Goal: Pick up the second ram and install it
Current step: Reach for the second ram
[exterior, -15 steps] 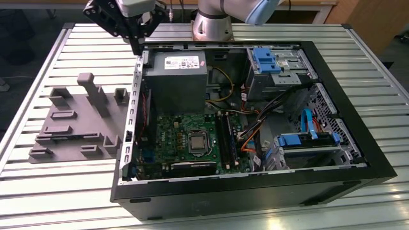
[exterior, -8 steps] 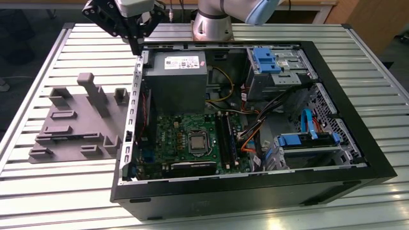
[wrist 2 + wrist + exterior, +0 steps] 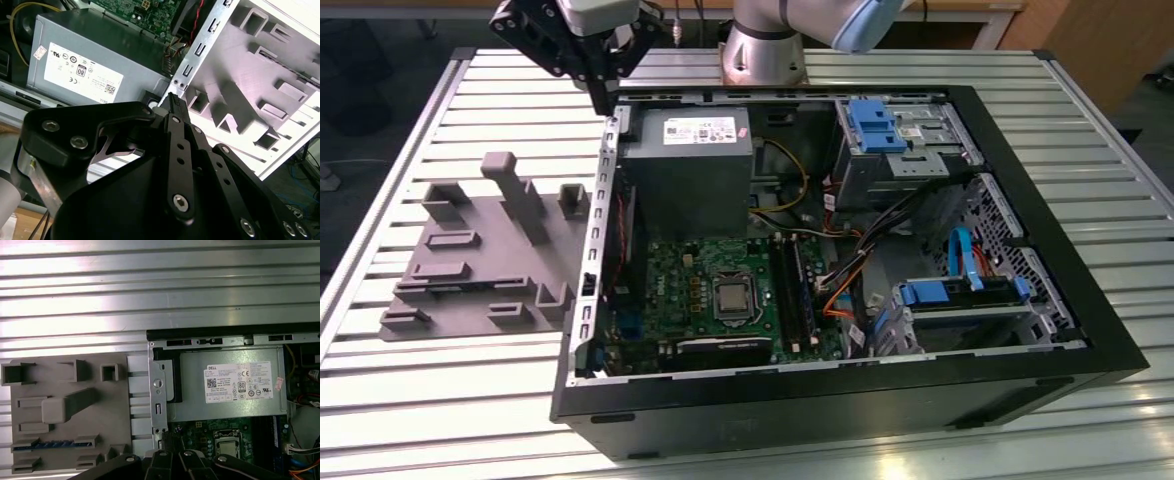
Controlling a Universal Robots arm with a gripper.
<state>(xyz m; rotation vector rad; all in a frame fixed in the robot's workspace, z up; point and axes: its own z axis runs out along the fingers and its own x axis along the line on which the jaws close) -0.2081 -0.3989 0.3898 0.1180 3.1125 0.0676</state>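
A ribbed aluminium table [image 3: 440, 420] is being loaded with 1 black steel computer case [image 3: 854, 405] and 1 grey moulded plastic fixture plate [image 3: 460, 290]. The black gripper [image 3: 602, 98] is being shown pinched together, empty, near a case corner. The flat blue-green second ram [image 3: 50, 444] is being cradled in 1 fixture slot, its edges partly hidden.
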